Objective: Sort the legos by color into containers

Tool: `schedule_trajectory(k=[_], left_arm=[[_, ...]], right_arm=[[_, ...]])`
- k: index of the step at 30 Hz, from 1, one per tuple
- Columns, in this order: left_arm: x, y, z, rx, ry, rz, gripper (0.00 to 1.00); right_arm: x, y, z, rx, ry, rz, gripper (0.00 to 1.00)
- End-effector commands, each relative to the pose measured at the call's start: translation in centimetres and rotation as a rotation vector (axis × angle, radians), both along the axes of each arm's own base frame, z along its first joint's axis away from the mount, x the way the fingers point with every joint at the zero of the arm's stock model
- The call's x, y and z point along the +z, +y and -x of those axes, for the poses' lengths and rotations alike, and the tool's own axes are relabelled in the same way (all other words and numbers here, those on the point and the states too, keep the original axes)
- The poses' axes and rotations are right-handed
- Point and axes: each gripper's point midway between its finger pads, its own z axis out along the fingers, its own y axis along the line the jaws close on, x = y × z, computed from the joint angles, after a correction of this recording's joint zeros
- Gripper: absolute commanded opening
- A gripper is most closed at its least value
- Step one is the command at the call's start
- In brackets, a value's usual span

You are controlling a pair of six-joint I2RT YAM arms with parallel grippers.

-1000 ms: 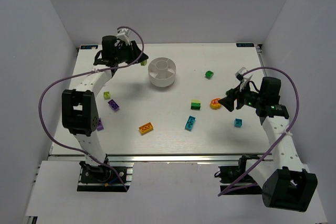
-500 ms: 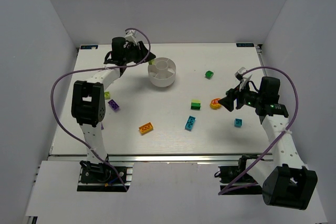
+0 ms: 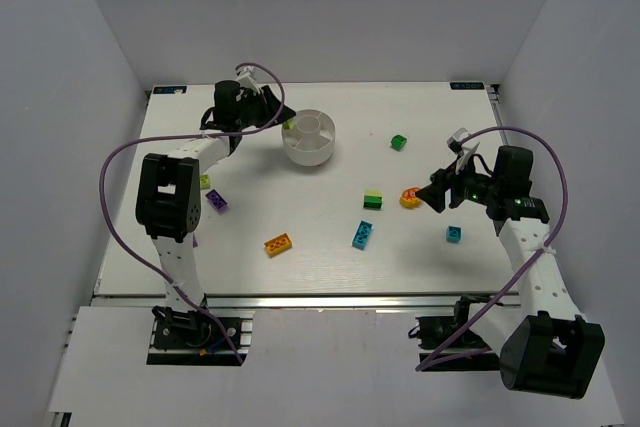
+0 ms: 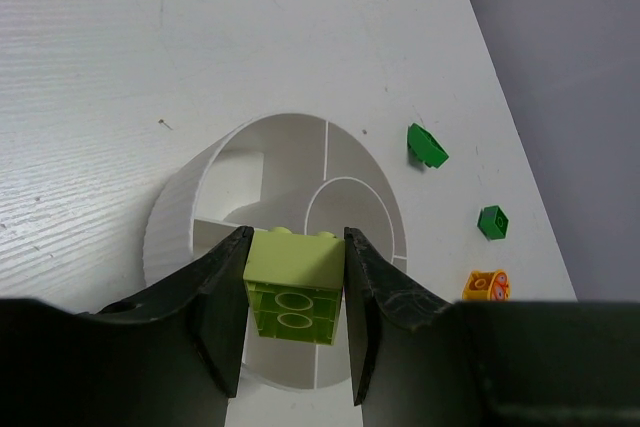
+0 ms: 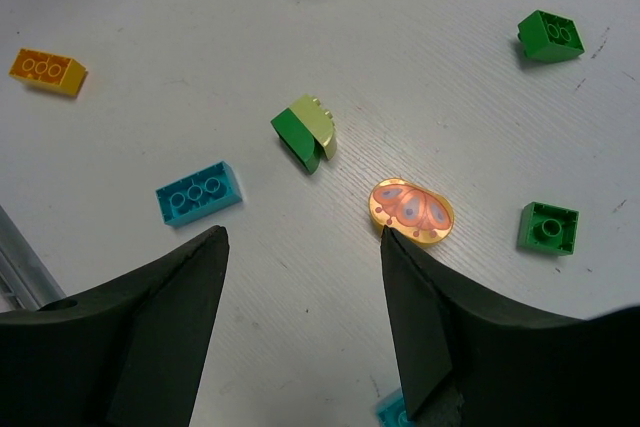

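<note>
My left gripper [image 3: 284,120] is shut on a lime lego [image 4: 293,282] and holds it over the left rim of the round white bowl [image 3: 300,155], above its divided containers [image 4: 180,217]. My right gripper [image 3: 432,194] stands open and empty well above the table, its jaws wide in the right wrist view [image 5: 303,237]. A round yellow-orange piece with red [image 5: 411,211] lies just beyond its right fingertip. A green-and-lime lego [image 5: 305,132] and a cyan lego [image 5: 198,193] lie ahead of it.
Loose on the table are a green brick [image 3: 399,142], a small cyan brick [image 3: 454,234], an orange brick [image 3: 278,244], a purple brick [image 3: 216,201], a lime brick [image 3: 204,182] and another purple one [image 3: 190,237] by the left arm.
My left gripper has carried the lime lego rightward a little way to the bowl's left rim. The right arm has stayed still.
</note>
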Motion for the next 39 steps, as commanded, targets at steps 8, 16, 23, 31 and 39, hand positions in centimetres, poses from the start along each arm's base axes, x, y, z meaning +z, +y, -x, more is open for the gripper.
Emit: schedule_trajectory(k=[8,16,23,31,39], left_arm=[[1.6,-1.1,0.3,-0.035,-0.034,0.022,0.31],[0.2,-0.9,0.7,-0.024,-0.004,0.01,0.49],[0.6,-1.1,0.7,-0.04,-0.008,0.011,0.61],[4.5,-0.3,0.3,-0.006,-0.083,-0.026,0.59],[4.9,7.6,4.9,0.302,0.035,-0.26,0.0]], right_arm=[[0.6,0.1,-0.2,0.017,-0.042,0.011,0.68],[0.8,0.1,-0.2,0.017,-0.046,0.01,0.68],[0.8,0.1,-0.2,0.017,-0.046,0.011,0.68],[0.7,0.1,-0.1,0.022,-0.046,0.012,0.68],[0.6,0.6,0.3,0.067,-0.056,0.018,0.38]])
